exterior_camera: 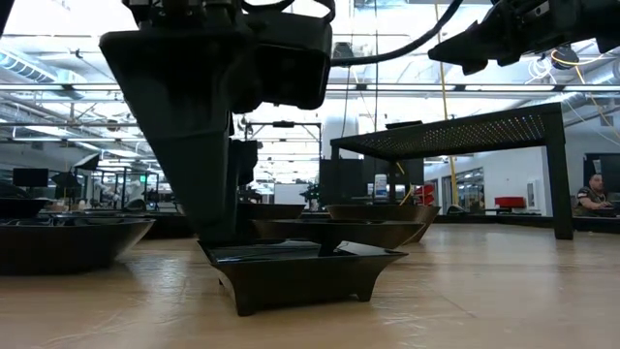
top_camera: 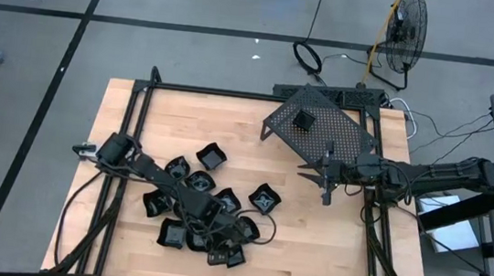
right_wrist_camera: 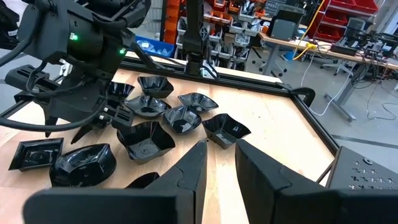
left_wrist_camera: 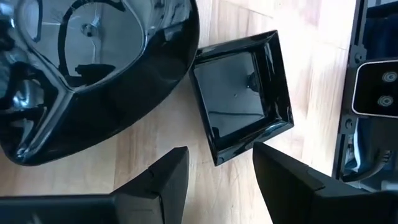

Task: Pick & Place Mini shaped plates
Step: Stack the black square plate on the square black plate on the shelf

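wooden table (top_camera: 327, 248), black plates (top_camera: 212, 157), perforated rack (top_camera: 322, 127)

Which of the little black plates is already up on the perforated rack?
Only one: the small black plate sitting on the perforated metal rack at the table's far right. All the others lie clustered on the wooden tabletop near the left gripper.

My arms: showing matte black casings, trailing black cables; my left gripper (left_wrist_camera: 214, 180) is showing wedge-shaped dark fingers (left_wrist_camera: 165, 180).
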You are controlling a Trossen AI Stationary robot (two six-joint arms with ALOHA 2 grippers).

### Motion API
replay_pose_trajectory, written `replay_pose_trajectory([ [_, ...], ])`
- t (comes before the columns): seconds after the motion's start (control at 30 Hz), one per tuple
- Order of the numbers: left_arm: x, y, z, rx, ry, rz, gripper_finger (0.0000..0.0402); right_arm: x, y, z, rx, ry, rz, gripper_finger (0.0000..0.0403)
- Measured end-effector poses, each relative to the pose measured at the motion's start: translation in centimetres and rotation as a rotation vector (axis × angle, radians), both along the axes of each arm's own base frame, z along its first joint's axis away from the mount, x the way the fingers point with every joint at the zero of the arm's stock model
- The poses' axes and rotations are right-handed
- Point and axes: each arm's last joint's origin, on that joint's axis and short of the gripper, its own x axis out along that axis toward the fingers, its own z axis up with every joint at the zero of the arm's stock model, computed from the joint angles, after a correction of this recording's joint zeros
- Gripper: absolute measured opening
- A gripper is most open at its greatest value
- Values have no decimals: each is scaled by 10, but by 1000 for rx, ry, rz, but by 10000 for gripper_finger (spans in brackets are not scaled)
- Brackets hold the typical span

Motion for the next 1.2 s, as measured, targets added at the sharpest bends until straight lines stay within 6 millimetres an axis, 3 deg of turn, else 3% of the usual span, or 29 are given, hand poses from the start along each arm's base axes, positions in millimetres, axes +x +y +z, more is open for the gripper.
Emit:
replay_pose_trajectory([
  [0.37, 4, 8, -8, 27, -8, -26, 177, 0, 0, 0, -2, 1, 0, 75],
  [0.67, 2, 11, -10, 50, 20, -34, 99, 0, 0, 0, -2, 2, 0, 75],
  [0.93, -6, 21, -12, 55, 152, -18, 36, 0, 0, 0, -2, 2, 0, 75],
  [1.2, -6, 22, -11, 44, 157, -30, 6, 0, 0, 0, -2, 2, 0, 75],
])
